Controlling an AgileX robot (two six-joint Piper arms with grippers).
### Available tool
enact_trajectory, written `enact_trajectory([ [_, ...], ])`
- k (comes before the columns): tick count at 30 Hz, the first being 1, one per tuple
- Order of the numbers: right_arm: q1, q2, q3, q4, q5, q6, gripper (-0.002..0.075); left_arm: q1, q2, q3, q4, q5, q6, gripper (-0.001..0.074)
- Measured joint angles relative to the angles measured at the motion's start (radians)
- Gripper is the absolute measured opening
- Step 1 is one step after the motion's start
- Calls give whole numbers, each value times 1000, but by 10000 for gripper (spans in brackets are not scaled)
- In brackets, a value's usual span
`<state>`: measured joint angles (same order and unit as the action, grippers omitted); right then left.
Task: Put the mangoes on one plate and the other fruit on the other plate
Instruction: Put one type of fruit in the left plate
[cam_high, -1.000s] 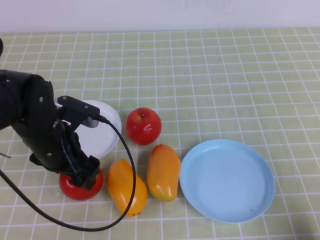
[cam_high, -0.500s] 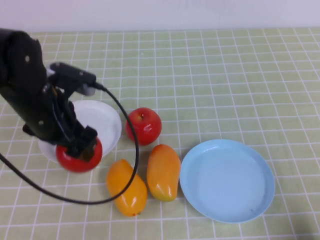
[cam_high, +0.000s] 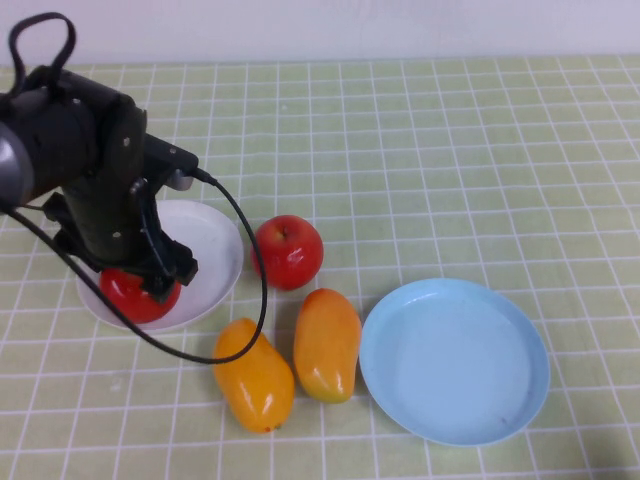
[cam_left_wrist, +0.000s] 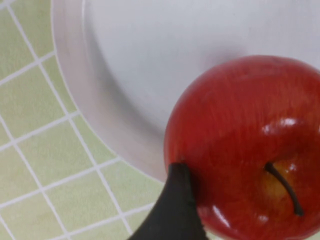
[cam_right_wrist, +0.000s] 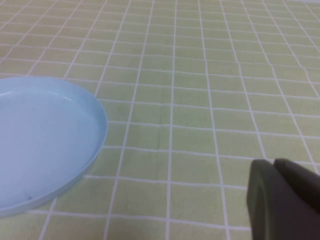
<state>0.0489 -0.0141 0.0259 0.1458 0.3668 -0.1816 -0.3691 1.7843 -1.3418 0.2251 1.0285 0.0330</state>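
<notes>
The left gripper (cam_high: 140, 290) grasps a red apple (cam_high: 135, 297) over the near left part of the white plate (cam_high: 205, 255); in the left wrist view one dark finger (cam_left_wrist: 172, 210) presses the apple's side, with its stem toward the camera. A second apple (cam_high: 287, 252) sits just right of the white plate, stem dimple up. Two mangoes (cam_high: 327, 343) (cam_high: 253, 374) lie side by side nearer the robot, long axes running roughly near to far. The blue plate (cam_high: 455, 362) lies to their right. The right gripper (cam_right_wrist: 280, 200) is clenched, beside the blue plate.
</notes>
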Motion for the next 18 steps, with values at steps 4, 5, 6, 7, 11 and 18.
enact_trajectory([
  [4, 0, 0, 0, 0, 0, 0, -15, 9, 21, -11, -3, -4, -5, 560],
  [5, 0, 0, 0, 0, 0, 0, -16, 13, 21, -11, -5, -4, -5, 560],
  [6, 0, 0, 0, 0, 0, 0, -15, 18, 21, -13, -5, -4, -5, 560],
  [7, 0, 0, 0, 0, 0, 0, -16, 23, 21, -12, -5, -2, -5, 560],
  [11, 0, 0, 0, 0, 0, 0, -15, 35, 21, -13, -5, 19, -33, 615],
  [18, 0, 0, 0, 0, 0, 0, -15, 39, 14, -20, -7, 33, -59, 668],
])
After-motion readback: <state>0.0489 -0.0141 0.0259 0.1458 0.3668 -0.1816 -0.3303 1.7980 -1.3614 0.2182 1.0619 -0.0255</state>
